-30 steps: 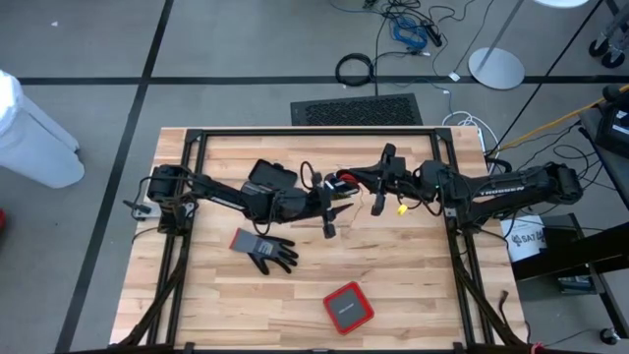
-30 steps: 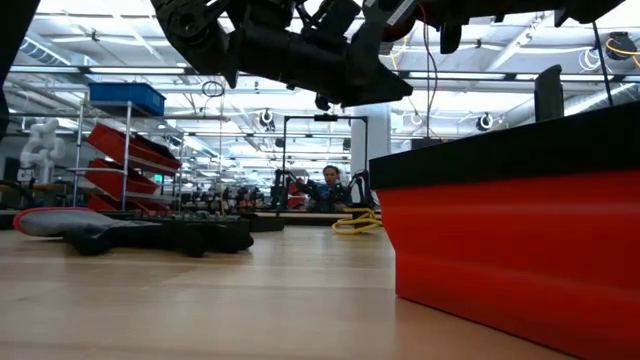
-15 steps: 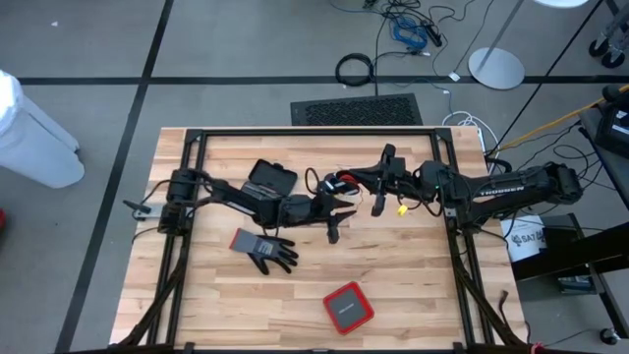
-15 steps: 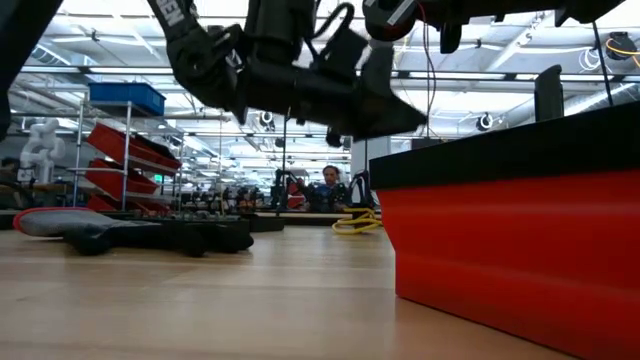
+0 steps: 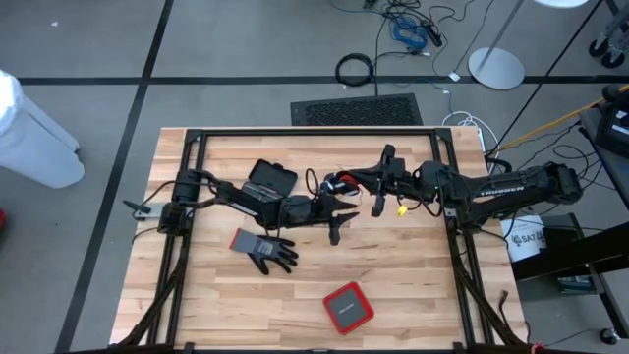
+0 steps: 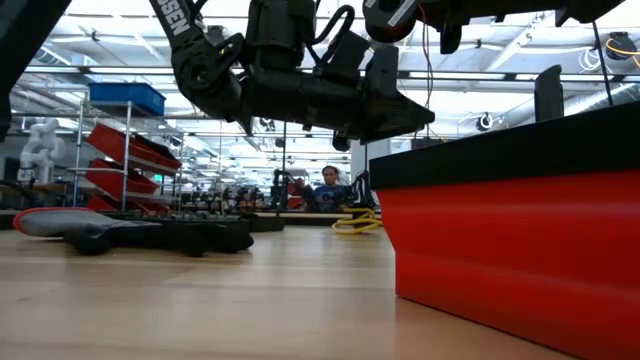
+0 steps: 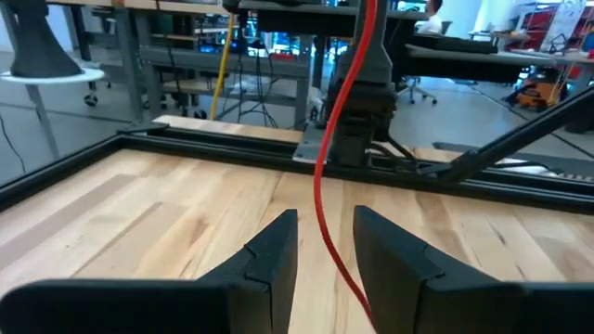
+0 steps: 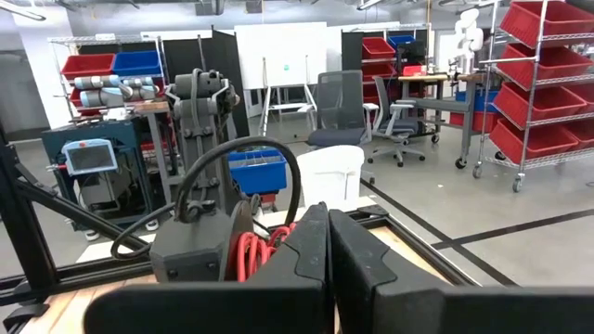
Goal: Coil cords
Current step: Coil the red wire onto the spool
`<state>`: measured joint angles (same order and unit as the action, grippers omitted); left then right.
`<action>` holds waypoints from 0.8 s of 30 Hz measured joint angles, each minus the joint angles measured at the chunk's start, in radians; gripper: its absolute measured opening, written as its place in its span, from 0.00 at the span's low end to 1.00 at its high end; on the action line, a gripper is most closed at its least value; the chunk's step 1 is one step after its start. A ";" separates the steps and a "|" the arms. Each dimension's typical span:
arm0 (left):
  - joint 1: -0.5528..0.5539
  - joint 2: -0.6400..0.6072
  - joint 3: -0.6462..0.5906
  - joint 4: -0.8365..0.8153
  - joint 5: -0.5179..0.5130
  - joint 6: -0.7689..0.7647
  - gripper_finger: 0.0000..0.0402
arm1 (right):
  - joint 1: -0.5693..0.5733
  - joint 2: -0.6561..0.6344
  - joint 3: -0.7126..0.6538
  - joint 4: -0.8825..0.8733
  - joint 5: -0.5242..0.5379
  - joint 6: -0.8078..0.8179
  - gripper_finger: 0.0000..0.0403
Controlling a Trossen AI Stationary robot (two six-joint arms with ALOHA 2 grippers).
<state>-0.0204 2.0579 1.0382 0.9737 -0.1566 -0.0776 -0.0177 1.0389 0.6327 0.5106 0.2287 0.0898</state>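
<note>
The red cord (image 5: 339, 181) is held up over the middle of the table as a small bundle of loops (image 8: 264, 252), with my right gripper (image 8: 328, 232) shut on it. One red strand (image 7: 320, 186) drops from above and runs through the gap of my left gripper (image 7: 325, 232), which is open and points level toward the table's right, lower than the right one (image 6: 415, 118). A bit of the yellow cord (image 5: 401, 208) shows under my right arm's wrist; I cannot tell what it rests on. My right gripper reaches in level from the table's right and is shut on the red bundle, whose loops (image 8: 271, 249) show just beside the fingers. The fingers hide the exact place of contact. The bundle is lifted clear of the table, and a strand trails down from it. My left gripper has the red strand (image 7: 345, 269) between its fingers; I cannot tell whether either finger touches it.
A grey glove (image 5: 270, 251) lies on the table below the left arm, and a black case (image 5: 270, 177) lies beyond it. A red box (image 5: 347, 307) sits near the front edge. Black frame rails (image 5: 314, 133) border the wooden table. A thick black cable ring (image 5: 354, 69) lies on the floor.
My left gripper has sunk toward the table and rolled a little about its own axis, its fingers keeping the same gap. My right gripper and the red bundle have stayed where they were.
</note>
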 joint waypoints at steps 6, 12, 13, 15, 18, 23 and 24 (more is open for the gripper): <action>0.000 0.000 0.000 -0.023 -0.010 -0.023 0.26 | 0.000 0.000 0.000 0.000 0.000 0.000 0.00; 0.000 0.000 0.001 -0.036 -0.064 0.001 0.03 | 0.000 0.000 0.000 -0.011 0.000 0.000 0.00; 0.000 0.000 0.001 -0.036 -0.065 0.008 0.03 | 0.000 0.000 0.000 -0.016 0.000 0.000 0.00; 0.000 0.000 0.000 -0.047 -0.087 0.013 0.02 | 0.000 0.000 0.000 -0.029 -0.006 0.001 0.00; 0.007 -0.003 -0.011 -0.063 -0.121 0.011 0.01 | 0.004 0.000 0.000 -0.051 -0.024 0.002 0.00; 0.033 -0.053 -0.038 -0.187 -0.170 0.006 0.01 | 0.023 0.000 0.000 -0.113 -0.026 0.002 0.00; 0.034 -0.073 -0.046 -0.212 -0.171 0.009 0.00 | 0.024 0.000 0.000 -0.128 -0.025 0.000 0.00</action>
<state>0.0134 1.9844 0.9922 0.7618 -0.3271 -0.0682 0.0068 1.0393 0.6327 0.3829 0.2034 0.0900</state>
